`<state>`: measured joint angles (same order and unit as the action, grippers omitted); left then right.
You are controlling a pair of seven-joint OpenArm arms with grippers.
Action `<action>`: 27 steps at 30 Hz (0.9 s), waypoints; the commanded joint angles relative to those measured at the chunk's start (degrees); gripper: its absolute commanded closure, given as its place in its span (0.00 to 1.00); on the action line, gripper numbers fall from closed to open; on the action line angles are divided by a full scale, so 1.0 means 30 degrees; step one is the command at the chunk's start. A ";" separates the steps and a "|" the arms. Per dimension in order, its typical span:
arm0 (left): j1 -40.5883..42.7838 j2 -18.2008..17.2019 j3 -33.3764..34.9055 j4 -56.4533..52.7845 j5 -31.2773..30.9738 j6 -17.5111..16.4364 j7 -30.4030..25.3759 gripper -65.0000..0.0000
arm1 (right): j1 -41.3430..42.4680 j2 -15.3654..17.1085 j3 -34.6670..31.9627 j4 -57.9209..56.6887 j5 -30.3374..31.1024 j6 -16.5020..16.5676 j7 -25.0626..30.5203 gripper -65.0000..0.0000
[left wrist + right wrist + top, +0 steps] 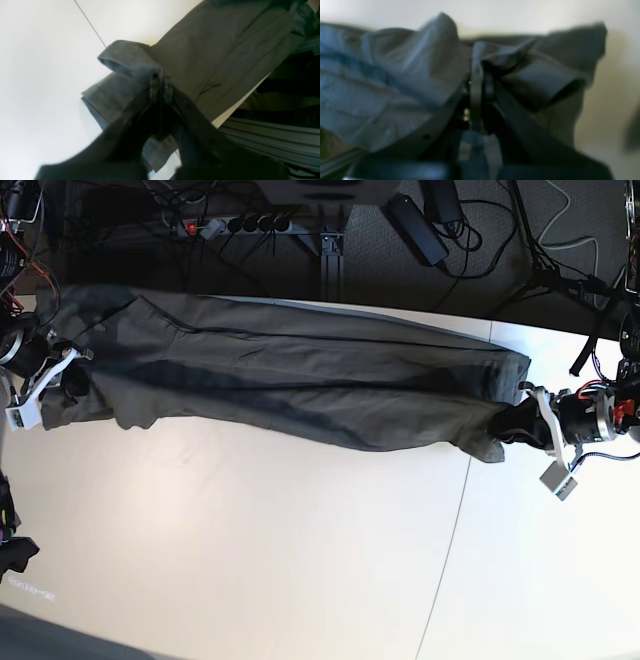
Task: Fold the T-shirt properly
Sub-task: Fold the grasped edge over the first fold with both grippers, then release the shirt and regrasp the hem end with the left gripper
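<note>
- T-shirt stretched lengthwise across my white table, far edge.
- My left gripper pinches one bunched end.
- My right gripper is clamped on the other end.

The left gripper has two dark, nearly black fingers with ribbed, grooved pads, widening back into a matte black body. The right gripper looks the same, blurred, with a small brass-coloured screw behind its fingers. In the base view both wrists carry white brackets, and red and black wires run along the right-hand arm.
</note>
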<state>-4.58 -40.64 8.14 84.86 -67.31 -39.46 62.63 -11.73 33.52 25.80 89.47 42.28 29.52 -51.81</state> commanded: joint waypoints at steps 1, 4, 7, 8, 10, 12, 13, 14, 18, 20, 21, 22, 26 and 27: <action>-0.0321 -0.0379 -0.0182 0.0248 -0.0342 -0.0179 -0.0219 1.00 | -0.0197 0.0517 0.0452 0.0561 0.0357 0.1319 0.0386 1.00; -0.0321 -0.0372 -0.0182 0.0248 -0.0342 -0.0179 -0.0219 1.00 | -0.1158 0.0517 0.0867 0.0933 0.0517 0.1319 0.0393 1.00; -0.0255 -0.0372 -0.0182 0.0248 -0.0233 -0.0179 -0.0168 1.00 | -0.1683 0.0503 0.0933 0.0933 0.0561 0.1311 0.0401 1.00; -0.0211 -0.0379 -0.0182 0.0248 -0.0131 -0.0179 -0.0131 1.00 | -0.1719 0.0452 0.0933 0.0933 0.0539 0.1311 0.0393 1.00; -0.0204 -0.0372 -0.0182 0.0233 0.0226 -0.0179 -0.0153 0.89 | -0.1705 0.0204 0.0933 0.0925 0.0182 0.1304 0.0357 1.00; -0.0204 -0.0379 -0.0182 0.0233 0.0372 -0.0179 -0.0124 0.74 | -0.1705 -0.0080 0.0933 0.0925 -0.0066 0.1304 0.0364 0.95; -0.0211 -0.0372 -0.0182 0.0233 0.0459 -0.0179 -0.0073 0.66 | -0.1705 -0.0175 0.0933 0.0925 -0.0240 0.1304 0.0364 0.78; -0.0219 -0.0379 -0.0182 0.0233 0.0561 -0.0179 -0.0080 0.58 | -0.1705 -0.0255 0.0933 0.0925 -0.0386 0.1290 0.0372 0.60; -0.0219 -0.0488 -0.0197 0.0233 0.1508 -0.0179 -0.0080 0.51 | -0.1603 -0.0444 0.1013 0.0969 -0.0379 0.1239 0.0474 0.37; -0.0124 -0.0699 -0.0393 0.0233 0.1537 -0.0179 -0.0087 0.51 | -0.1610 -0.0444 0.1246 0.1166 -0.0386 0.1239 0.0656 0.37; -0.0007 -0.0772 -0.0605 0.0233 0.1523 -0.0179 -0.0095 0.51 | -0.1610 -0.0459 0.1443 0.1333 -0.0379 0.1239 0.0692 0.37; 0.0189 -0.0801 -0.0867 0.0226 0.1610 -0.0179 -0.0087 0.51 | -0.1610 -0.0510 0.1690 0.1530 -0.0372 0.1239 0.0692 0.37; 0.1311 -0.0787 -0.2178 0.0146 0.2769 -0.0179 -0.0852 0.44 | -0.1610 -0.0903 0.2710 0.2994 -0.0007 0.1246 0.0678 0.37; 0.1610 -0.0787 -0.2441 0.0058 0.2936 -0.0179 -0.1195 0.44 | -0.1610 -0.0969 0.2747 0.3432 -0.0007 0.1246 0.0678 0.37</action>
<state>1.21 -41.76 1.52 84.51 -57.69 -39.46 59.92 -16.99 29.52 33.41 98.89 41.32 29.52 -50.96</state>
